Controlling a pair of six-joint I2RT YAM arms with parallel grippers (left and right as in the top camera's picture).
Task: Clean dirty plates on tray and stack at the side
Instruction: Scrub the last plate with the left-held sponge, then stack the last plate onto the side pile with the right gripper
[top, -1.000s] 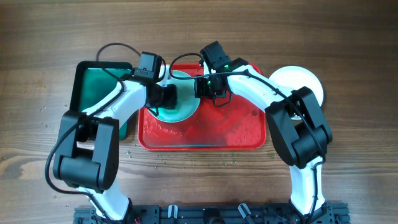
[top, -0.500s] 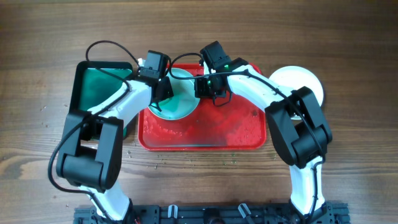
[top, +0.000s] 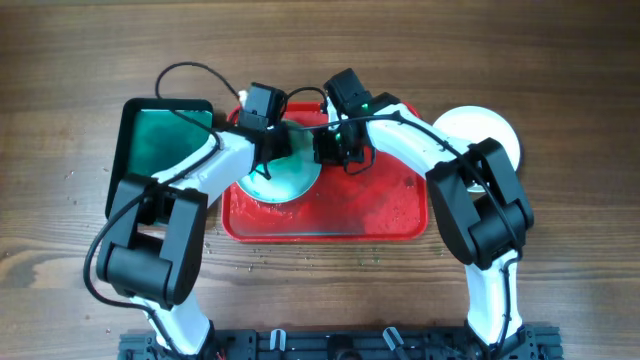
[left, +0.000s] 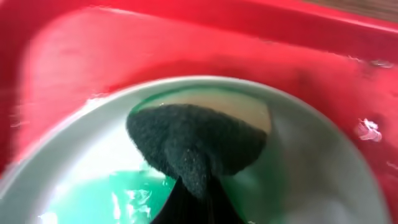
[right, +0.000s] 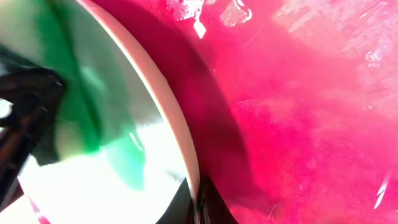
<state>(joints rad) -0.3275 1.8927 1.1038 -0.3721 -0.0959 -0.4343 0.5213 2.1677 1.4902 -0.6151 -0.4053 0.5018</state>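
A pale plate (top: 290, 172) with teal-green smears lies in the left part of the red tray (top: 330, 215). My left gripper (top: 268, 148) is shut on a dark sponge (left: 196, 140) and presses it on the plate (left: 298, 168) near its far rim. My right gripper (top: 322, 145) is shut on the plate's right rim (right: 180, 130), one finger on each side of the edge. More white plates (top: 480, 135) lie stacked on the table right of the tray, partly hidden by the right arm.
A dark green tray (top: 160, 150) lies left of the red tray. The red tray's floor (right: 311, 112) is wet with droplets. Bare wooden table (top: 560, 230) lies around both trays.
My left gripper has moved toward the far edge across the plate with the sponge. The right gripper has stayed on the plate's rim.
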